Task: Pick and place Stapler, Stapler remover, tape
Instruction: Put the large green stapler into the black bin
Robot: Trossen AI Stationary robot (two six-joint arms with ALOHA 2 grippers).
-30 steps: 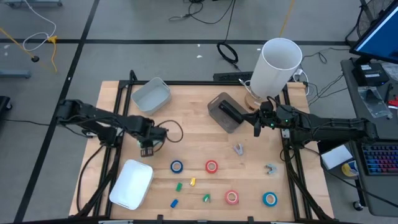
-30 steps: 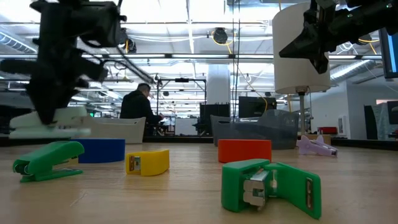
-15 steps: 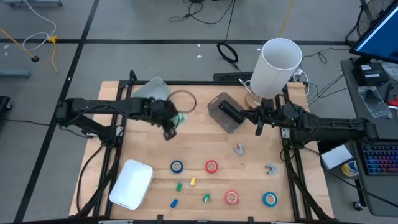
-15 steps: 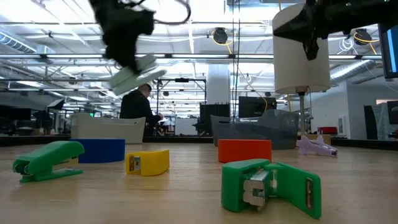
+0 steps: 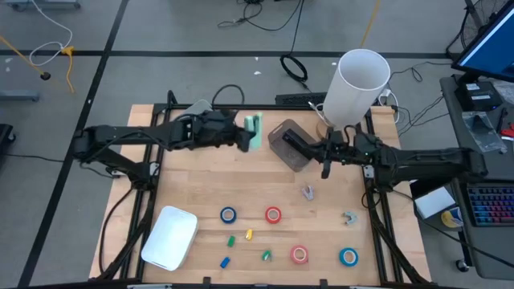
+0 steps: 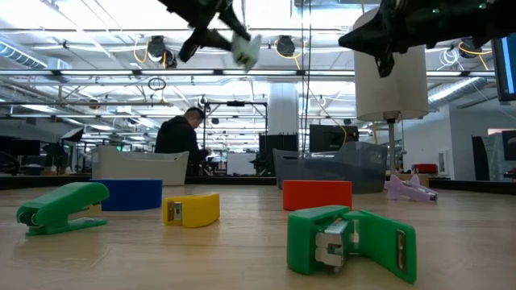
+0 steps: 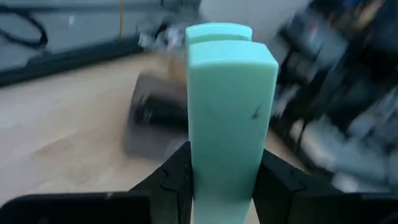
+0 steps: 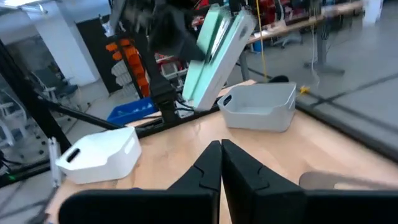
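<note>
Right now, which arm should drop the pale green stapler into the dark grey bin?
Left. The left gripper already clamps the pale green stapler in the air, right beside the dark grey bin. The right gripper is shut and empty on the bin's other side.

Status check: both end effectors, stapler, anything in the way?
Left end effector shut on mint stapler, high beside the dark bin. Right end effector shut, empty, at that bin's other side. Tape rolls untouched.
</note>
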